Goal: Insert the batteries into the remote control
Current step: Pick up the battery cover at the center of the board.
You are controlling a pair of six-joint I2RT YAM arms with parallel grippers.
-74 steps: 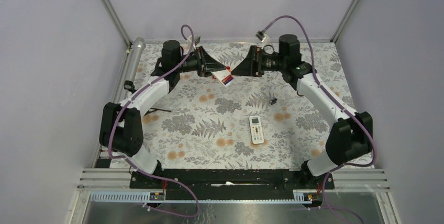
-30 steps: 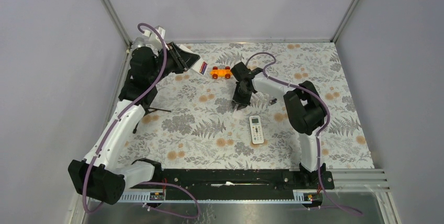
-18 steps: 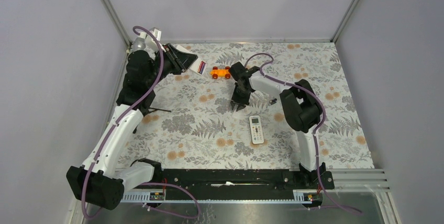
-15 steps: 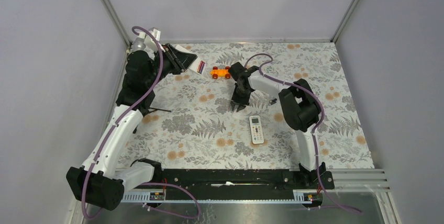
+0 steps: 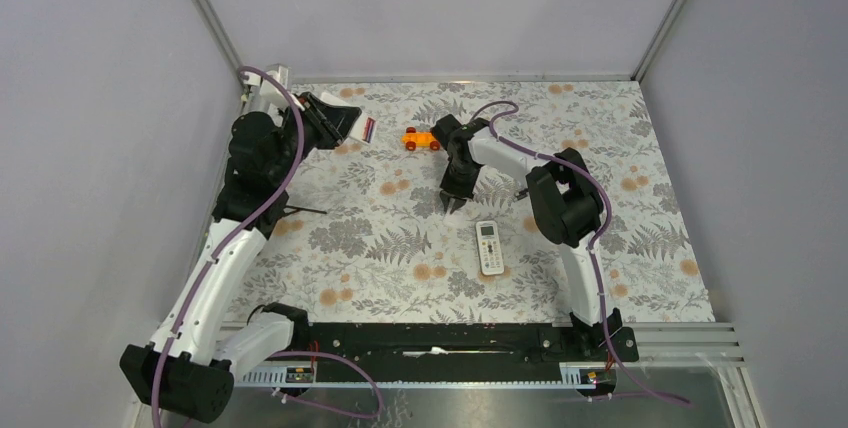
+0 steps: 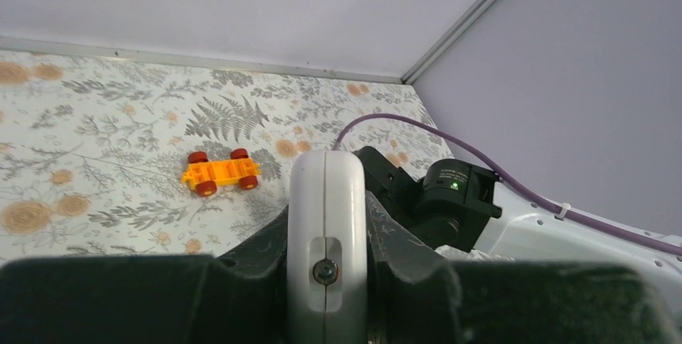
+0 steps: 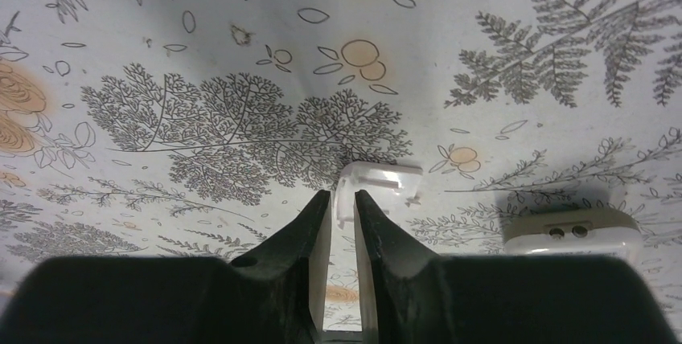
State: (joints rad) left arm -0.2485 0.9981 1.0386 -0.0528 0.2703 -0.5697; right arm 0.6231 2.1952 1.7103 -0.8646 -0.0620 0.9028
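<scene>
Remote control [image 5: 352,124]: raised at far left, clamped edgewise in left gripper [image 6: 328,264]; red-blue batteries [image 5: 369,131] show at its end. Judged light, stiff, slippery; hold by long edges. Right gripper [image 7: 340,197]: jaws narrow, closing around white cover [image 7: 384,182].

Plain lilac walls [image 5: 420,8], floral fern-print tabletop [image 5: 380,238], aluminium corner posts [image 5: 206,13]

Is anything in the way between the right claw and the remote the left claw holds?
Nothing directly. The orange toy car lies on the table just beside that line; the left gripper holds the remote control raised.
</scene>
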